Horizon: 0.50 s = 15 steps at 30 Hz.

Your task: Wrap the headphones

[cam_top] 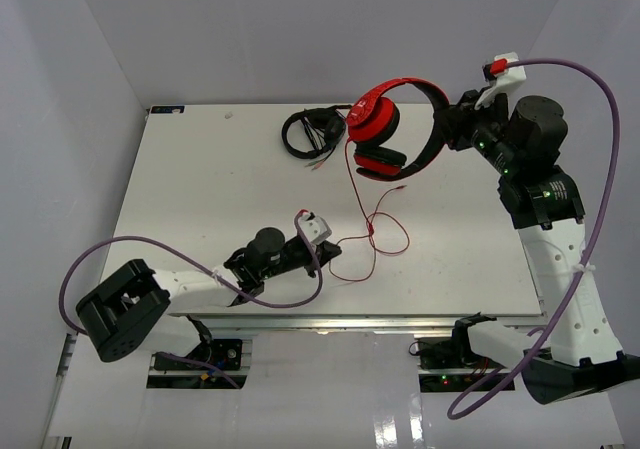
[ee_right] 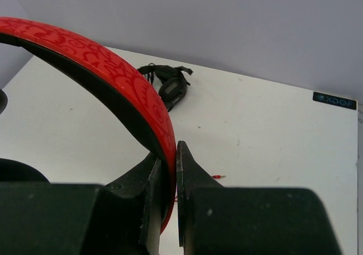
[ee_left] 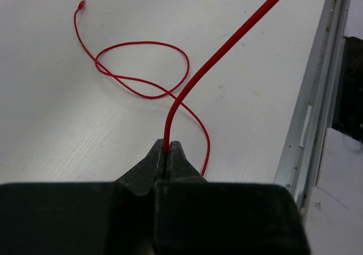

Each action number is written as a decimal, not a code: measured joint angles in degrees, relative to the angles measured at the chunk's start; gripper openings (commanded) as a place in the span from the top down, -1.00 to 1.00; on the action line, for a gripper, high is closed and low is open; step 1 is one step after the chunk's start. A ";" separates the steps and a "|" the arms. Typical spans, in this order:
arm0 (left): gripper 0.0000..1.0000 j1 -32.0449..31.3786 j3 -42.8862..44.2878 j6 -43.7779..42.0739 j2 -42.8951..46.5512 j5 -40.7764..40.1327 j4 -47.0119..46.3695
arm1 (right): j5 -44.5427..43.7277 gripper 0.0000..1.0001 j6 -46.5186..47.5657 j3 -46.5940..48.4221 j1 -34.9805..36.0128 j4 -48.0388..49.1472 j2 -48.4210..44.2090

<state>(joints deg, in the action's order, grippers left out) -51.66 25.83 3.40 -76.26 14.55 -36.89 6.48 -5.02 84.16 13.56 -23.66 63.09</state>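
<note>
- The left gripper [ee_left: 168, 151] sits low over the near part of the white table [cam_top: 200, 189], not far from its front edge. Its jaws are pressed together on the thin red cable [ee_left: 187, 84], which is pinched right at the tips.
- From that pinch the cable climbs out of the fingers and slants away up and to the right in the left wrist view.
- Just beyond the gripper, the slack cable lies flat on the table in a loose loop that crosses over itself. Its free end [ee_left: 82, 4] rests further off on the bare top.
- From the loops, one strand runs up the table towards the far side and meets the upper ear cup.
- The headphones [cam_top: 385, 124] are held up over the far part of the table, ear cups pointing left and the headband arching over to the right. The cups are clear of the surface.
- The right gripper [ee_right: 170, 158] has its jaws drawn in narrow on the headband [ee_right: 113, 76], one finger on the patterned red outer face and the other on the black inner side.
- Furthest back, a pair of black headphones [cam_top: 310, 132] with its own dark lead lies on the table just left of the red cups.
</note>
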 measured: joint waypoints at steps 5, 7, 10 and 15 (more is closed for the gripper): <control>1.00 -3.03 8.17 3.58 -0.20 1.21 15.28 | -8.95 0.85 0.02 -3.12 0.00 0.66 1.65; 1.00 -4.85 9.61 4.19 1.05 0.73 21.49 | -12.77 0.85 1.13 -5.30 0.00 1.73 2.03; 1.00 -7.25 12.44 4.31 4.31 -0.69 31.98 | -16.98 0.85 3.30 -9.56 0.00 3.27 2.16; 1.00 -8.89 26.34 1.37 8.92 -10.52 52.77 | -20.61 0.85 9.63 -16.36 0.05 5.51 2.22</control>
<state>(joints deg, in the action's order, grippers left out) -60.55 52.17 4.77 -67.34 4.03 15.88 -14.13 4.60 67.80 13.61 -18.15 65.31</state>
